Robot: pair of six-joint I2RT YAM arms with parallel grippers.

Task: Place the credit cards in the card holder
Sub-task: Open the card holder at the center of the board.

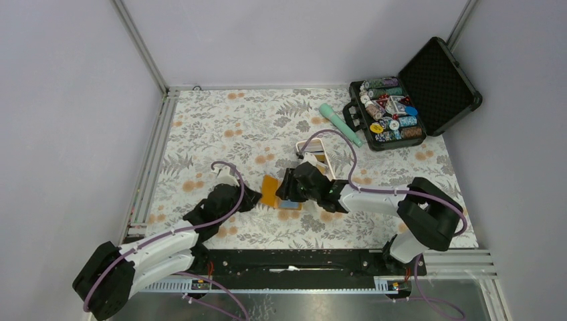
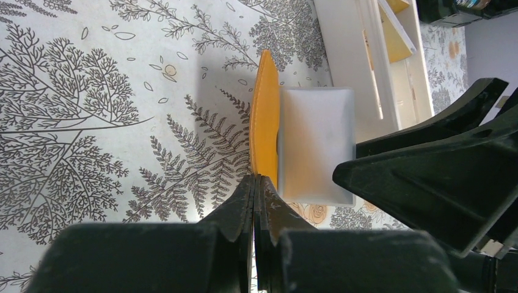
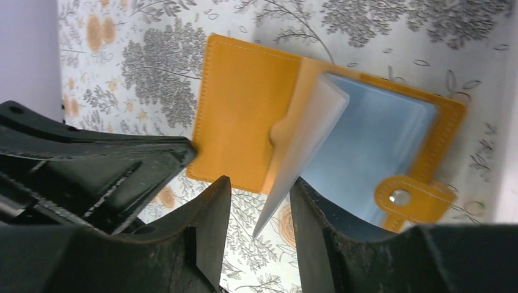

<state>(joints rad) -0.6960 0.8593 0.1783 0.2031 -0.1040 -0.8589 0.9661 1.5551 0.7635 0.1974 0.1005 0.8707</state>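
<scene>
The orange card holder (image 3: 244, 116) lies open on the floral cloth, with its light blue pockets (image 3: 379, 140) and snap tab (image 3: 406, 198) on the right. My left gripper (image 2: 256, 180) is shut on the edge of its orange cover (image 2: 264, 116). A pale thin sheet (image 3: 305, 140) stands up from the spine; I cannot tell whether it is a card or a pocket leaf. Its lower corner hangs between the fingers of my right gripper (image 3: 259, 207), which is open. Orange credit cards (image 2: 397, 39) sit in a white tray (image 2: 351, 67) behind. From above, both grippers (image 1: 256, 196) (image 1: 286, 189) meet at the card holder (image 1: 270, 190).
An open black case (image 1: 438, 83) of poker chips sits at the back right. A teal cylinder (image 1: 339, 122) lies beside it. The white tray (image 1: 309, 145) stands just behind my right gripper. A metal rail runs along the table's left edge (image 1: 150, 160).
</scene>
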